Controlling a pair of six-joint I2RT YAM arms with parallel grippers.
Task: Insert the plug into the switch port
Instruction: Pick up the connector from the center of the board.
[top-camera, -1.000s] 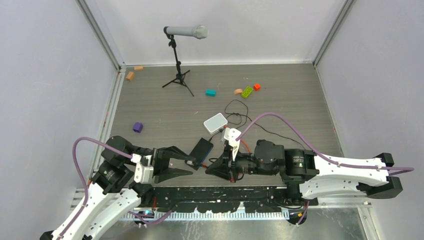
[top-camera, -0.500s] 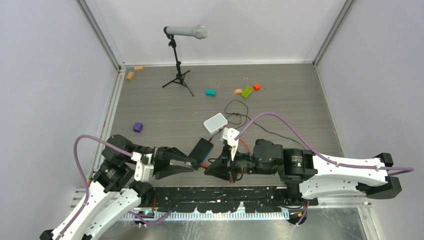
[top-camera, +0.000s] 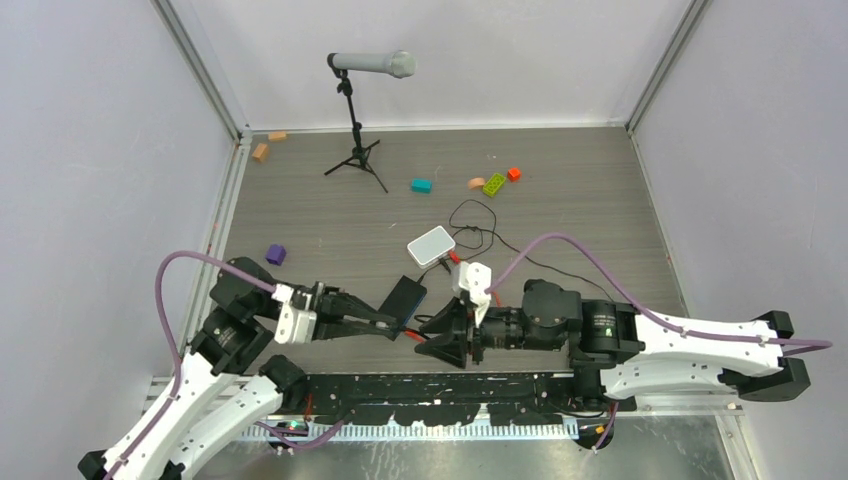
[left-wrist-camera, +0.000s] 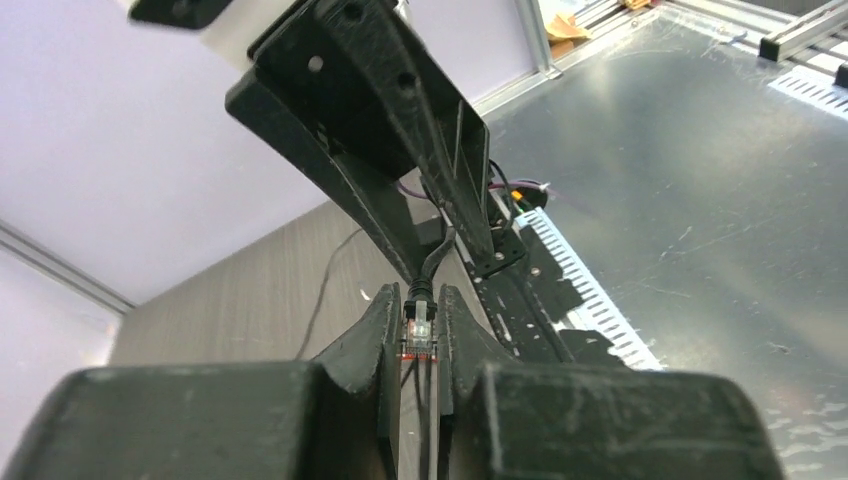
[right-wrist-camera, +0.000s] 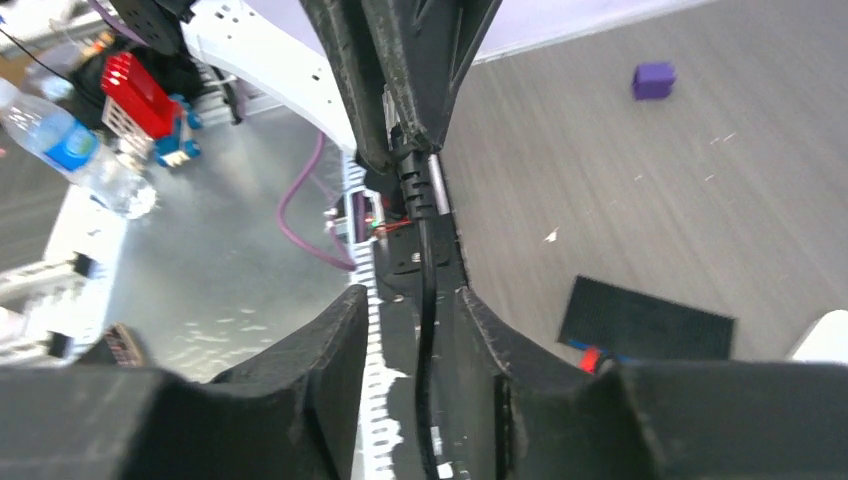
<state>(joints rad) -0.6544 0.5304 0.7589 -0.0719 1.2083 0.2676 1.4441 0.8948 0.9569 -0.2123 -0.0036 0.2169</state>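
Observation:
In the left wrist view the plug (left-wrist-camera: 420, 335), clear-tipped with a dark boot, sits pinched between my left gripper's (left-wrist-camera: 419, 300) shut fingers. Its thin cable (right-wrist-camera: 424, 300) runs on between my right gripper's (right-wrist-camera: 412, 300) open fingers, which do not pinch it. Seen from above, the left gripper (top-camera: 395, 325) and right gripper (top-camera: 428, 335) meet tip to tip at the table's near edge. The flat black switch box (top-camera: 402, 296) lies just beyond them. Its blue edge (right-wrist-camera: 640, 358) shows with something red against it; the switch port itself is too small to make out.
A white rounded box (top-camera: 431, 245) lies behind the black box, with a looped black cable (top-camera: 475, 222) beside it. A microphone on a tripod (top-camera: 358, 150) stands at the back. Small blocks are scattered: purple (top-camera: 275, 255), teal (top-camera: 421, 185), green (top-camera: 494, 184), tan (top-camera: 261, 152).
My left gripper has closed onto the plug. My right gripper has opened off the cable and stayed nearly in place.

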